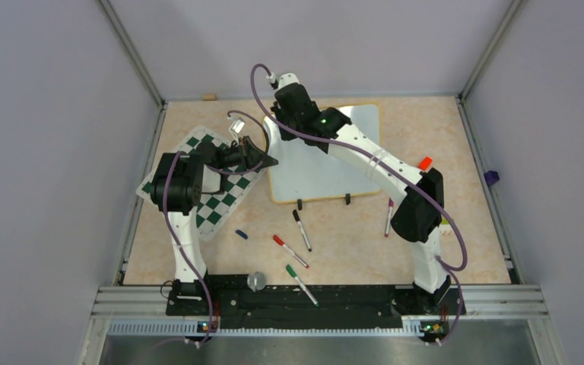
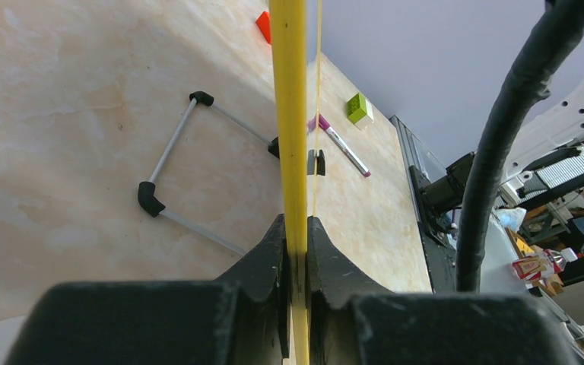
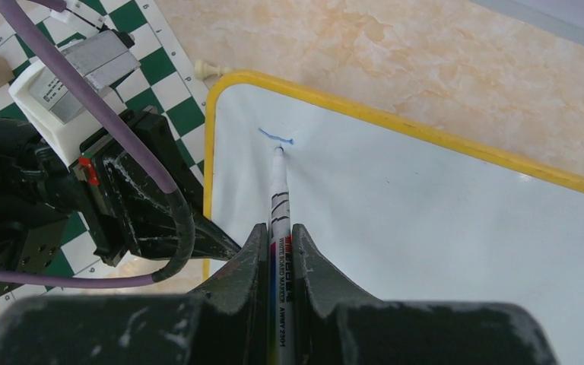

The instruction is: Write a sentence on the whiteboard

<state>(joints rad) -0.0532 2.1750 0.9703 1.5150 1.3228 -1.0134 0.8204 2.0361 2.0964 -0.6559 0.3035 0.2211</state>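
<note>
The whiteboard stood propped at a slant on the bench, just beside the chess mat. The left pincer was pressed together on the yellow rim at the left edge of the board. The right pincer was pinching a whiteboard marker. Its tip met the white surface near the far left corner, at a short blue stroke. A red-capped marker and a green-capped marker lay loose nearer the arm bases.

Beige surface is carrying whiteboard, standing toward far edge; chess mat lying along left edge; black marker, red marker, green marker lying toward near edge; purple marker, red block sitting toward right edge.
</note>
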